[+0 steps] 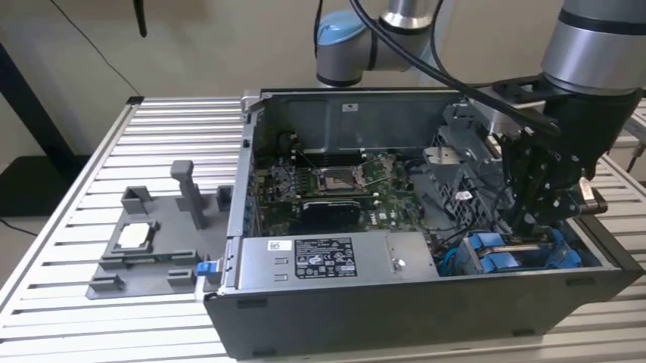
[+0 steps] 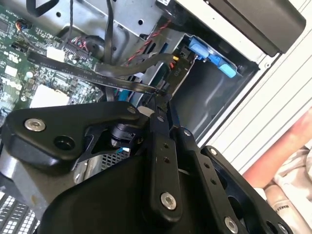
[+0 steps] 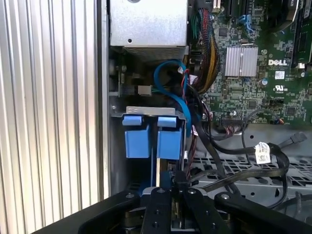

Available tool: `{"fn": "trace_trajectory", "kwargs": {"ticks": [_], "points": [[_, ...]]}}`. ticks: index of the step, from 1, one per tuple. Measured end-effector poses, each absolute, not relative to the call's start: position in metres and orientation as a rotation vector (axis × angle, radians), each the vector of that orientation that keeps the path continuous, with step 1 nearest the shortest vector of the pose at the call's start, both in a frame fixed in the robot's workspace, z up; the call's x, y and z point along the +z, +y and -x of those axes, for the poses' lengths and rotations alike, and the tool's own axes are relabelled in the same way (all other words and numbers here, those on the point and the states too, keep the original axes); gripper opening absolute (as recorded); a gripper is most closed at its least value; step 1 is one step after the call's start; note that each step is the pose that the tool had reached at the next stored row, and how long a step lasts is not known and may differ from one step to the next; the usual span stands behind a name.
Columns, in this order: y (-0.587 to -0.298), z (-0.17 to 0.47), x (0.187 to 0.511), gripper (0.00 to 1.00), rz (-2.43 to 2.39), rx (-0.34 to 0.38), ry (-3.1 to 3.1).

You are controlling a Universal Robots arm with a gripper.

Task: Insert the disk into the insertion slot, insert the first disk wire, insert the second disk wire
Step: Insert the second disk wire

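Exterior view: the black linkage gripper (image 1: 532,221) hangs inside the open dark grey computer case (image 1: 424,314), directly above the grey metal drive cage with blue plastic trim (image 1: 510,255), the insertion slot. The blue carrier tabs sit just below the fingertips. A flat silver-grey disk itself cannot be made out; by judgement it is seated in the cage or nearly so.

Second wrist view: the gripper (image 2: 158,100) has its fingers drawn close together at the tip, beside a flat black wire (image 2: 122,70) running across in front of them. Whether the tips pinch that wire cannot be determined.

First wrist view: two bright blue carrier tabs (image 3: 152,136) stand side by side ahead of the gripper (image 3: 170,187), with a blue cable (image 3: 175,87) looping beyond them. The finger ends are in sight; only the lower part of the gripper is cut off by the frame edge.

Judgement: the work appears to stand at disk seating or the first wire. The next move calls for fine alignment in a crowded, cable-strewn bay.
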State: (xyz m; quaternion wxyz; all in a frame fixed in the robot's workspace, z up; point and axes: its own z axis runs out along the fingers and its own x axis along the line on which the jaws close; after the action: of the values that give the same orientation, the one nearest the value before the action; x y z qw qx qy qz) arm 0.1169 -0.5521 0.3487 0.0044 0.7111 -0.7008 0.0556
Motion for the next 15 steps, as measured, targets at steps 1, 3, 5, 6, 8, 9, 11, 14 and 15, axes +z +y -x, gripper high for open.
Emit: {"fn": "trace_trajectory", "kwargs": {"ticks": [1, 3, 5, 6, 8, 9, 11, 14, 15], "points": [[-0.5533, -0.1178, 0.3481, 0.16, -2.227, 0.167, -2.195], [-0.5545, -0.1191, 0.3471, 0.16, -2.226, 0.152, -2.193], [-0.5546, -0.1199, 0.3464, 0.16, -2.227, 0.136, -2.194], [-0.5546, -0.1201, 0.3461, 0.16, -2.229, 0.128, -2.199], [-0.5548, -0.1203, 0.3452, 0.16, -2.233, 0.114, -2.209], [-0.5549, -0.1205, 0.3443, 0.16, -2.233, 0.108, -2.214], [-0.5553, -0.1208, 0.3426, 0.16, -2.234, 0.099, -2.222], [-0.5565, -0.1218, 0.3413, 0.16, -2.230, 0.096, -2.228], [-0.5570, -0.1224, 0.3412, 0.16, -2.229, 0.095, -2.229]]}}
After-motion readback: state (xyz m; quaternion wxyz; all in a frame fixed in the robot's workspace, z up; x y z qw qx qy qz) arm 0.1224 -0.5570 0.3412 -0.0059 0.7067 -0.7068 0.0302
